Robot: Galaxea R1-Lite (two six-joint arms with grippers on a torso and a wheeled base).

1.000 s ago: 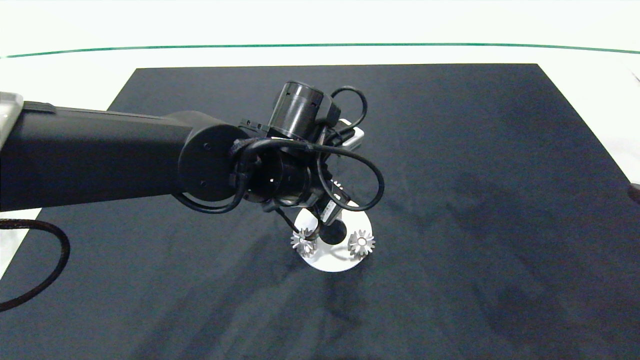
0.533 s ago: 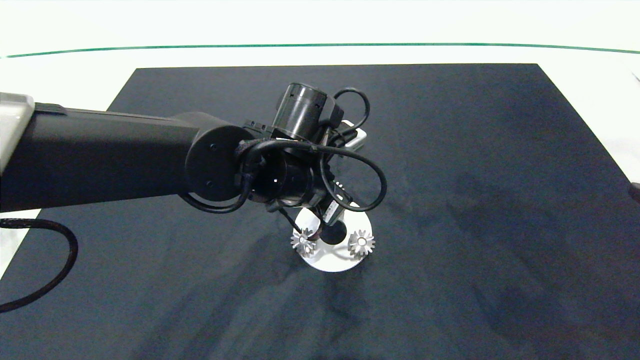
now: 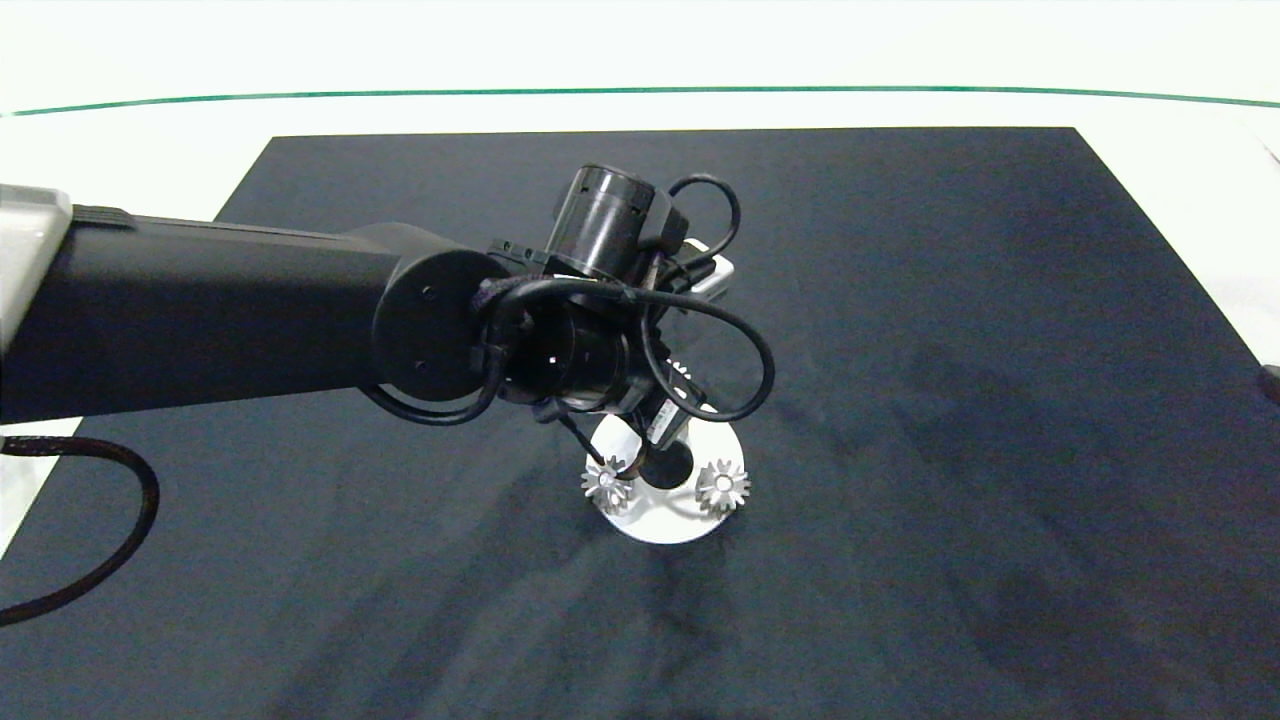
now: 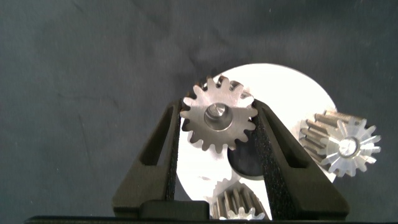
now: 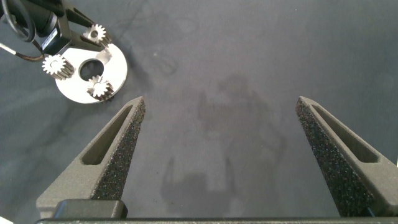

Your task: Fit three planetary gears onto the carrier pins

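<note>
The planetary gears: the third gear (image 4: 218,121) is held clenched in the left gripper (image 4: 217,134) over the white disc (image 3: 665,525), barely shifted in the last second; seating is judged unfinished. The right gripper (image 5: 219,140) is parked, jaws spread.

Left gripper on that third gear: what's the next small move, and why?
Probably lower the gear straight down onto its pin. The gear between its fingers appears to be over a pin on the white disc but not yet seated, with the other two gears already mounted.

Two gears (image 5: 88,60) sit on the disc (image 5: 118,74); the third is held above it.
</note>
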